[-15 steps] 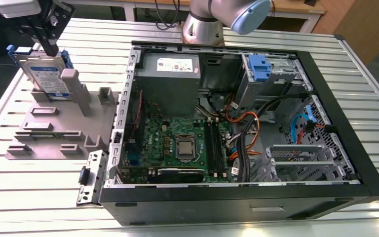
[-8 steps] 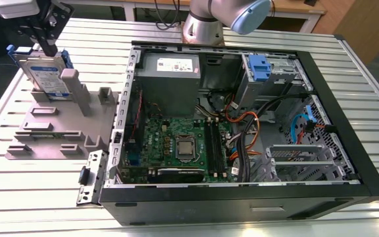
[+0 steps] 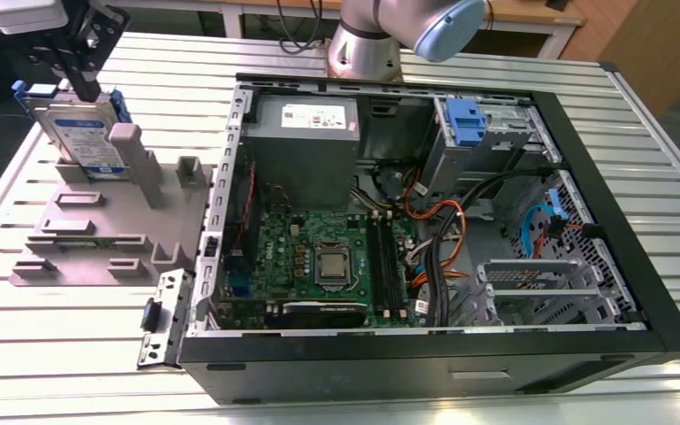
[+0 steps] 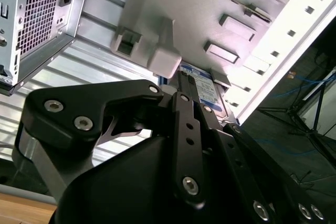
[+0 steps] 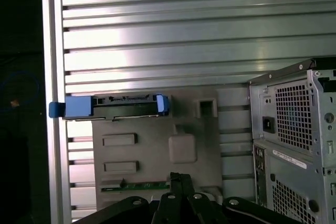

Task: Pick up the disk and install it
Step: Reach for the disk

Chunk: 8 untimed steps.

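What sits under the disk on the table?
A grey slotted holder: the disk stands on edge in it, the gripper close above. The disk's bottom edge is covered by the slot's walls.

Black hand near the disk, upright in a grey holder.

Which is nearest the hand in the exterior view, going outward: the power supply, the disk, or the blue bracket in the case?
1. The disk, upright in the grey fixture, just beneath the hand.
2. The power supply, inside the case, toward the exterior view's right.
3. The blue bracket, farther right in the case.
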Available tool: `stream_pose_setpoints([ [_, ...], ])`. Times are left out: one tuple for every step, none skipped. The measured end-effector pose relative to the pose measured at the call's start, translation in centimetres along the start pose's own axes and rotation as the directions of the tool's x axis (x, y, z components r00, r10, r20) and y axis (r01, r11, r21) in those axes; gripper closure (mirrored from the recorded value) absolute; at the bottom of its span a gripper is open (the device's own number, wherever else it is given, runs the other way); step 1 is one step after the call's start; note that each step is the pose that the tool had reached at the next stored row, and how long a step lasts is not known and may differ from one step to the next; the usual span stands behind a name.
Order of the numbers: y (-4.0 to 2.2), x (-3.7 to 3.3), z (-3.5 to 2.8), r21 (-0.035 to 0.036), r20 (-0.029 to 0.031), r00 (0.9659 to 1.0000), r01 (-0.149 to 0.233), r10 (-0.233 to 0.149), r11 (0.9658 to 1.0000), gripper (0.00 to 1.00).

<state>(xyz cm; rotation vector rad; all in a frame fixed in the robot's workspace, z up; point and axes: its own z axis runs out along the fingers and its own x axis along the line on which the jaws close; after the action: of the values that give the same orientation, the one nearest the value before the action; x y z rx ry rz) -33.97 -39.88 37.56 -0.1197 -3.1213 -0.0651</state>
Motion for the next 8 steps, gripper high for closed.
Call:
stream_pose_setpoints([
  [0.00,0.03,0.01,0.0000,-0.0003,1.0000,0.000,0.000,1.0000,0.89],
  [0.00,0.06,0.02,0.0000,-0.0006,1.0000,0.000,0.000,1.0000,0.89],
  [-0.01,0.09,0.03,0.0000,-0.0010,1.0000,0.000,0.000,1.0000,0.89],
  [-0.01,0.12,0.04,0.0001,-0.0013,1.0000,0.000,0.000,1.0000,0.89],
  [-0.01,0.15,0.05,0.0000,-0.0017,1.0000,0.000,0.000,1.0000,0.89],
  [-0.02,0.18,0.06,0.0001,-0.0021,1.0000,0.000,0.000,1.0000,0.89],
  [-0.02,0.21,0.07,0.0002,-0.0024,1.0000,0.000,0.000,1.0000,0.89],
  [-0.02,0.24,0.08,0.0002,-0.0028,1.0000,0.000,0.000,1.0000,0.89],
])
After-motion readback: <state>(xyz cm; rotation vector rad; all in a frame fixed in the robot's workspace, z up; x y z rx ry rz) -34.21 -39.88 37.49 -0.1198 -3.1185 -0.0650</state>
